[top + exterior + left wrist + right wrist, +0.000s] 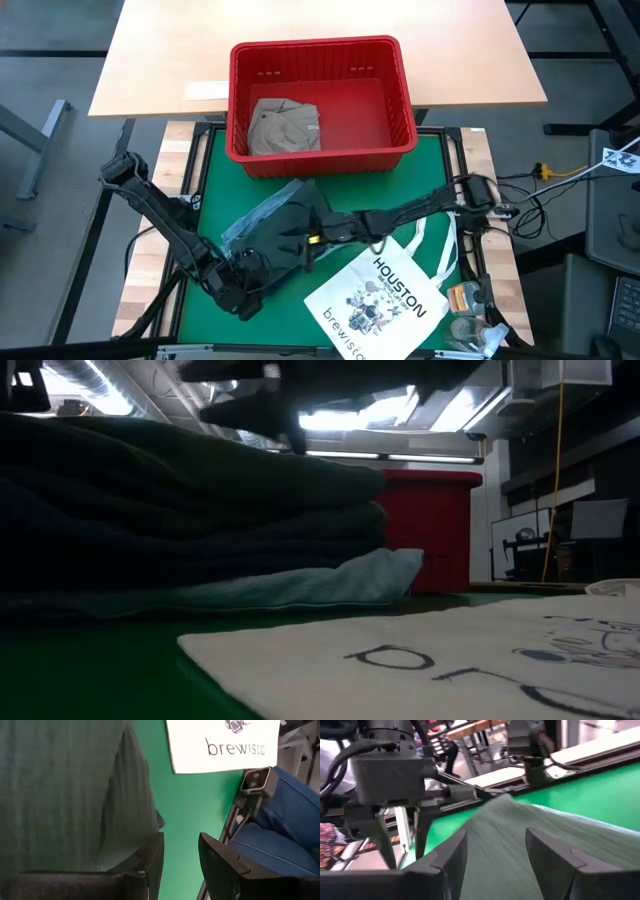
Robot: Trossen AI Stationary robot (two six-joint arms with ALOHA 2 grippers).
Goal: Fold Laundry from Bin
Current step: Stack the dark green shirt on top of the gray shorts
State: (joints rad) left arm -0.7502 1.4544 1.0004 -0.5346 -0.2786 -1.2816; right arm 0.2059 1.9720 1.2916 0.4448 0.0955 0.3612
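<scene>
A stack of laundry lies on the green mat (200, 180): a dark green garment (285, 225) on top, with light blue denim (262, 212) sticking out under it toward the bin. The red bin (235, 100) stands at the far edge and holds a khaki garment (283, 127). My left gripper (180, 845) is open at the stack's near left side, with bare mat between its fingers. My right gripper (495, 840) reaches in from the right and is open well above the dark green garment (520, 835). My left gripper's one finger (147, 860) stands right beside the dark green garment's near edge (132, 820); I cannot tell whether it touches. My right gripper's fingers (450, 855) hover nearly level, well above the garment's top.
A white tote bag printed "HOUSTON" (385, 300) lies flat on the mat, near right of the stack. Small clutter (470, 310) sits at the near right corner. A person's leg in jeans (285, 820) shows past the table's near edge.
</scene>
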